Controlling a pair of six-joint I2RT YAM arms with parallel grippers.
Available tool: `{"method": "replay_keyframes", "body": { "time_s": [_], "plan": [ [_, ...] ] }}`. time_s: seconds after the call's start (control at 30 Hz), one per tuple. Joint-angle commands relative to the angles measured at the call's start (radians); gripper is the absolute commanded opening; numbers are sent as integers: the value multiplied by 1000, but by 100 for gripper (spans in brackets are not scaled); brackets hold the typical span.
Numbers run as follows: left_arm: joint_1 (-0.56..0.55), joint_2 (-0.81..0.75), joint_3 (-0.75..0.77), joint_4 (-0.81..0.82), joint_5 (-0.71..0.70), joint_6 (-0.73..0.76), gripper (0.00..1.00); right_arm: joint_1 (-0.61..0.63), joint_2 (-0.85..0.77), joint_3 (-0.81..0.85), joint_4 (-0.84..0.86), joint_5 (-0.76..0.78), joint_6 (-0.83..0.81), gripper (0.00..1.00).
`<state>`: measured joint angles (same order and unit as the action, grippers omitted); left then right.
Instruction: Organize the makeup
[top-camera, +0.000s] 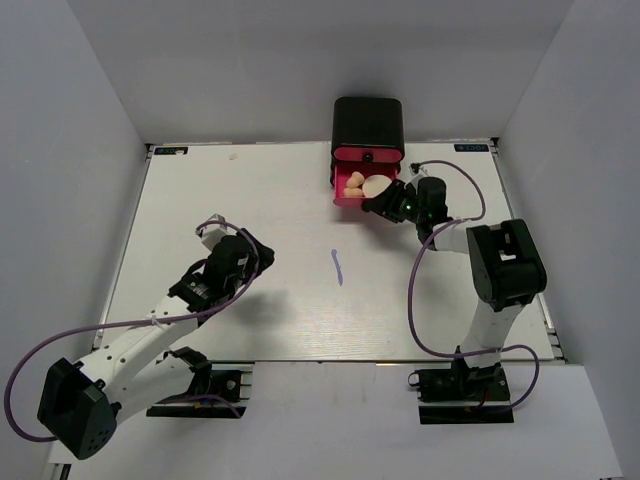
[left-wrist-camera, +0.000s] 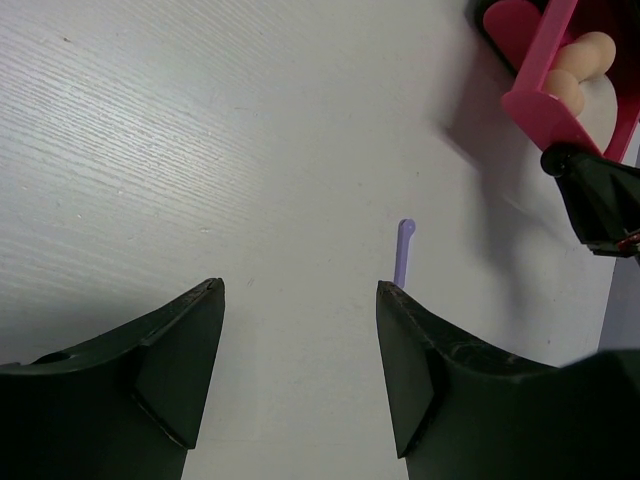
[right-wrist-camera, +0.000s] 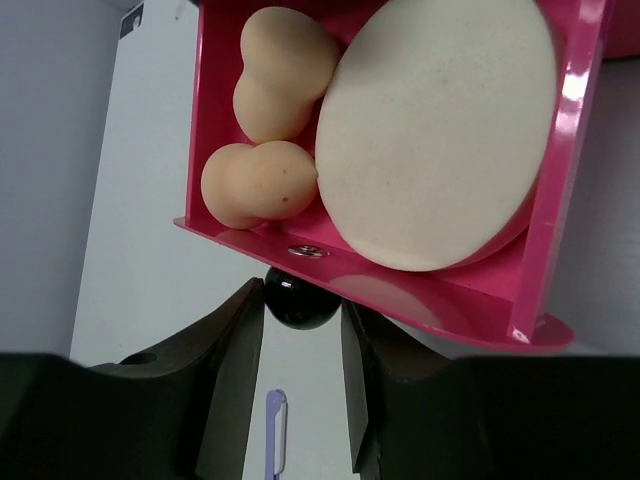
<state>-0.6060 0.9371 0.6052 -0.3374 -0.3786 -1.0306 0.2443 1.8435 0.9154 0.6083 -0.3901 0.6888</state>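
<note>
A thin purple stick (top-camera: 337, 266) lies alone on the white table, also visible as the stick (left-wrist-camera: 403, 252) just ahead of my left gripper's right finger. My left gripper (top-camera: 258, 252) (left-wrist-camera: 300, 287) hangs open and holds nothing. The pulled-out pink drawer (top-camera: 341, 201) (right-wrist-camera: 400, 300) holds two peach sponges (right-wrist-camera: 255, 185) (right-wrist-camera: 285, 70) and a round cream puff (right-wrist-camera: 435, 130). My right gripper (top-camera: 380, 205) (right-wrist-camera: 300, 296) is shut on the drawer's black knob (right-wrist-camera: 300, 305), a finger touching each side of it. No palettes are in view.
The black box (top-camera: 368, 122) with the pink drawers stands at the table's far edge, right of centre. Grey walls enclose the table on three sides. The right arm's cable loops over the table's right part.
</note>
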Motion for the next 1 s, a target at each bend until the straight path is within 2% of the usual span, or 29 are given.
{"method": "replay_keyframes", "body": {
  "time_s": [0.0, 0.27, 0.57, 0.97],
  "plan": [
    [-6, 0, 37, 6, 9, 10, 72, -3, 6, 77, 82, 27, -14, 40],
    [-6, 6, 39, 11, 12, 12, 72, -13, 57, 198, 44, 42, -41, 40],
    [-6, 19, 47, 8, 15, 15, 72, -30, 152, 336, 19, 51, -92, 46],
    [-6, 52, 74, 3, 24, 20, 72, -43, 215, 395, 34, 45, -117, 47]
  ]
}}
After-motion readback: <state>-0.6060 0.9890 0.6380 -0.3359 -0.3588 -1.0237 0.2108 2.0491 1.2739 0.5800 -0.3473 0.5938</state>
